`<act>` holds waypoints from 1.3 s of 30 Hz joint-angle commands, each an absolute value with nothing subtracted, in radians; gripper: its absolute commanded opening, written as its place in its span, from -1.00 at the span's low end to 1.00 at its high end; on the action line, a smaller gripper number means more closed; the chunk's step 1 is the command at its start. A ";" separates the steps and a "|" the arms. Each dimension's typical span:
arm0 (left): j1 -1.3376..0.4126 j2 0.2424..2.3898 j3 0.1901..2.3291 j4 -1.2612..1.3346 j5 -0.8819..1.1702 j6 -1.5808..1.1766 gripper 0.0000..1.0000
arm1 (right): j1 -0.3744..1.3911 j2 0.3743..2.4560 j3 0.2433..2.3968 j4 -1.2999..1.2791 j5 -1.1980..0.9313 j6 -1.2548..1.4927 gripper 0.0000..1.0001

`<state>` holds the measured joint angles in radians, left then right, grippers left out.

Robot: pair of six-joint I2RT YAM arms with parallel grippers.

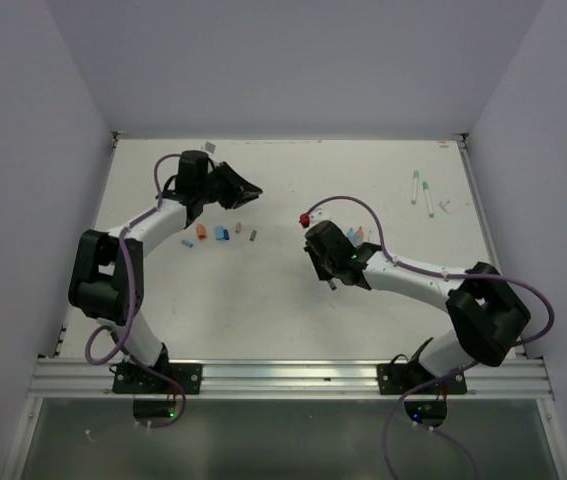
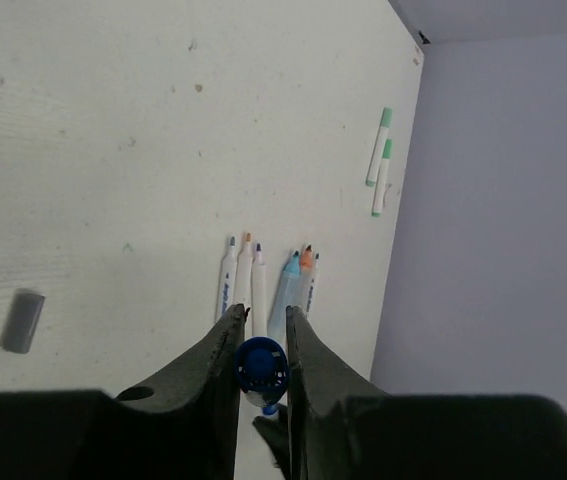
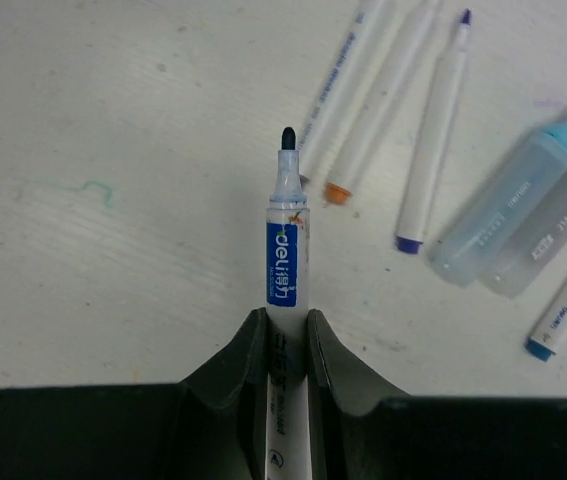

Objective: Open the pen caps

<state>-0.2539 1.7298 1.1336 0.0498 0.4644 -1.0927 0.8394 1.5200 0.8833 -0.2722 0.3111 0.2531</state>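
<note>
White table [image 1: 263,320] — scuffed, faintly stained — between pale lavender walls [image 1: 23,150].

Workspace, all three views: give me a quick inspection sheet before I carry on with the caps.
surface: white table, faintly stained.
job's things: loose caps by the left arm; uncapped pens in a cluster; two green pens, apparently capped, far right.
other: small red item, kind unclear.
grippers: left gripper shut on a blue cap; right gripper shut on a blue-labelled pen, tip bare.
cables: purple cables looped along both arms.
surroundings: plain walls; metal rail at near edge.
</note>
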 commanded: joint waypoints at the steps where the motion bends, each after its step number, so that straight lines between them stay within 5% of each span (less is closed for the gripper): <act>1: -0.250 1.636 1.122 -0.061 0.367 -0.926 -1.00 | 0.773 1.428 0.862 -0.201 0.130 0.295 -1.00; 16: -0.247 1.416 0.882 -0.233 -0.109 -0.627 -1.00 | 0.344 1.388 0.822 -0.324 0.210 0.371 -1.00; 28: -0.238 1.299 0.592 -0.132 -0.259 -0.759 -1.00 | 0.293 1.434 0.776 -0.316 0.367 0.420 -1.00; 39: -0.215 1.394 0.584 -0.031 -0.371 -0.830 -1.00 | 0.284 1.589 0.867 -0.347 0.350 0.439 -1.00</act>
<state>-0.2306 1.3636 0.5747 -0.1204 -0.2802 -0.7933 0.2905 1.5608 0.8131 -0.3401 0.3386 0.4187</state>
